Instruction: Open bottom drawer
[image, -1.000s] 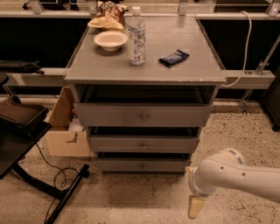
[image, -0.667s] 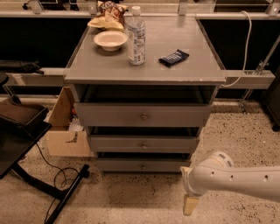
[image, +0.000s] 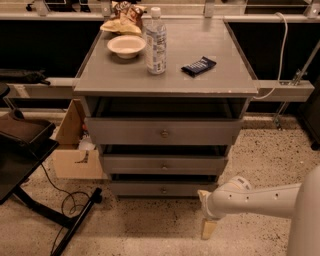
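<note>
From my seat the nearest thing is the gripper (image: 209, 227), low in the picture and right of centre, hanging from the white arm (image: 260, 202) that comes in from the right edge. It points down at the speckled floor (image: 150, 235), just above it. It is spread; two pale tips show from this angle. It holds nothing that I can make out.

The bottom drawer (image: 162, 189) lies beyond it, up and to the left, the lowest and narrowest of the three grey fronts. Its small round knob (image: 163, 190) sits at the centre, well left of the gripper and apart from it. The gripper is in front of the cabinet's lower right corner, near the drawer's right end but not touching it. A dark gap shows above the front; it may be slightly ajar, though I would not swear to that.

Above it come the middle drawer (image: 130, 164) and the top drawer (image: 125, 132), each wider than the one below. To the left, a cardboard box (image: 72, 150) stands beside the cabinet.

On the cabinet top (image: 210, 82) stand a clear bottle (image: 156, 41) and, left of it, a pale bowl (image: 126, 46); a dark packet (image: 198, 66) lies to the right of the bottle. A snack bag (image: 122, 17) lies behind the bowl.
</note>
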